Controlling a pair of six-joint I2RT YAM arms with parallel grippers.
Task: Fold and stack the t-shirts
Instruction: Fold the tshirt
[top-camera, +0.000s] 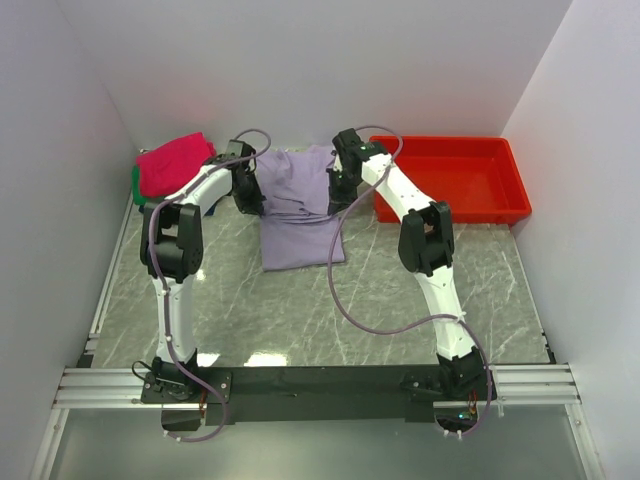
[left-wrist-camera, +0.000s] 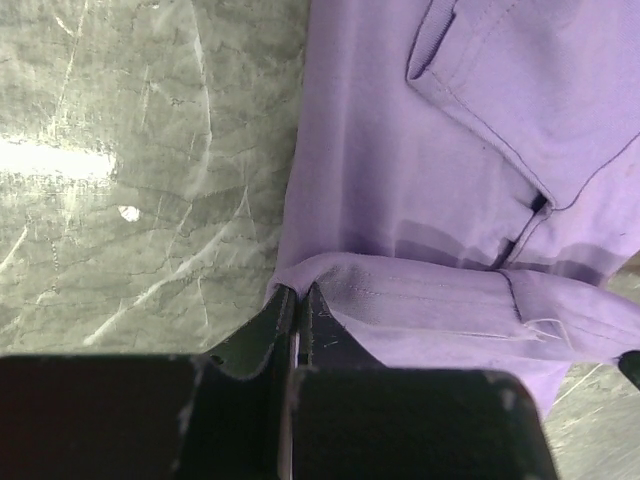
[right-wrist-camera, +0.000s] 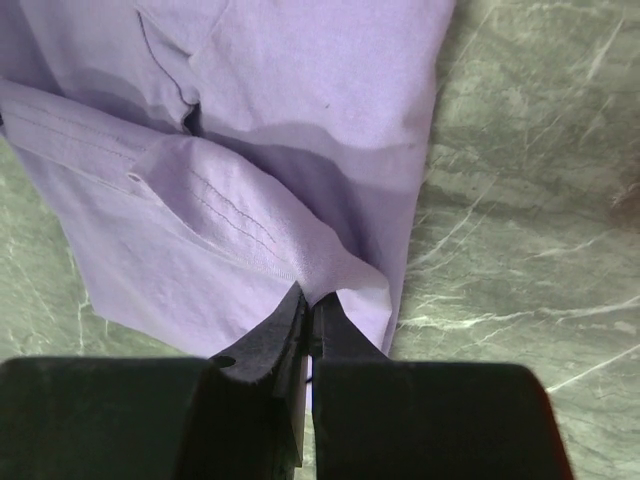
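A pale lavender t-shirt (top-camera: 298, 215) lies on the marble table, its sides folded in to a long strip. My left gripper (top-camera: 246, 196) is shut on its left edge, about midway along, and the wrist view shows cloth (left-wrist-camera: 420, 300) pinched between the jaws (left-wrist-camera: 297, 292). My right gripper (top-camera: 338, 196) is shut on the right edge, about midway along, the cloth (right-wrist-camera: 250, 240) lifted in a peak at the jaws (right-wrist-camera: 312, 297). A folded magenta-pink t-shirt (top-camera: 175, 162) sits on a green one (top-camera: 137, 186) at the back left.
A red plastic tray (top-camera: 450, 180) stands at the back right, by the right wall. White walls close in the table on three sides. A metal rail (top-camera: 110, 290) runs along the table's left edge.
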